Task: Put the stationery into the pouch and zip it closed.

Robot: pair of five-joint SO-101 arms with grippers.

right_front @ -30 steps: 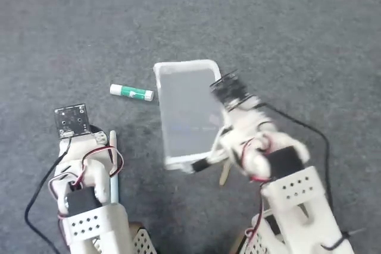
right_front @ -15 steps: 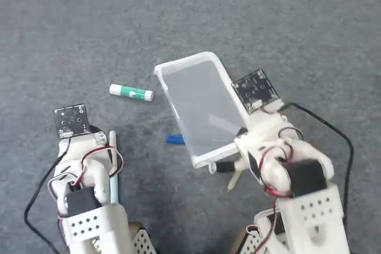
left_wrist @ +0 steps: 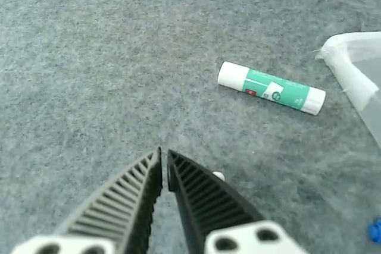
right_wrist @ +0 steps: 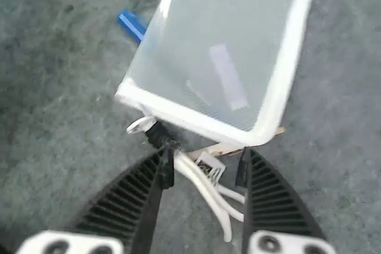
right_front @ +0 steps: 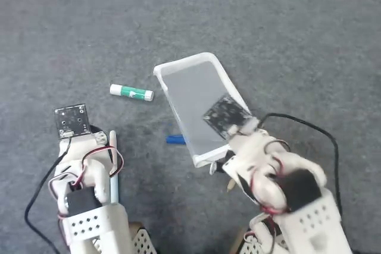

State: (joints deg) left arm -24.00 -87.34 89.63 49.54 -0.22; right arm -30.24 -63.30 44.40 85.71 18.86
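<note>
Nearest: right gripper [right_wrist: 203,157], jaws partly open and gripping nothing, low over the near short end of the pouch [right_wrist: 226,46], with that corner just ahead of the fingertips. Between the jaws, loose on the carpet [right_wrist: 53,105]: white cord loops [right_wrist: 202,187] and a small tag [right_wrist: 208,169], trailing from the dark zipper pull [right_wrist: 158,136] at the corner (touching a finger or not: cannot tell).

Beside it: left gripper [left_wrist: 165,159], pressed closed with nothing between the ribbed fingers, pointed over bare carpet.

Next out: pouch flat on the carpet, translucent with white edging, long axis angled away from the right arm. One pale rectangular patch [right_wrist: 227,77] at its face; inside or on the surface, cannot tell. Zip open or closed: cannot tell. Blue item [right_front: 174,140] poking out from beneath the long edge on the left arm's side, mostly hidden.

Farthest: glue stick [left_wrist: 271,87], green and white, on its side outside the pouch, well ahead of the left fingertips, near the pouch's far corner but apart from it.

Count: two grippers, one pouch, one glue stick, one blue item, one zipper pull.
</note>
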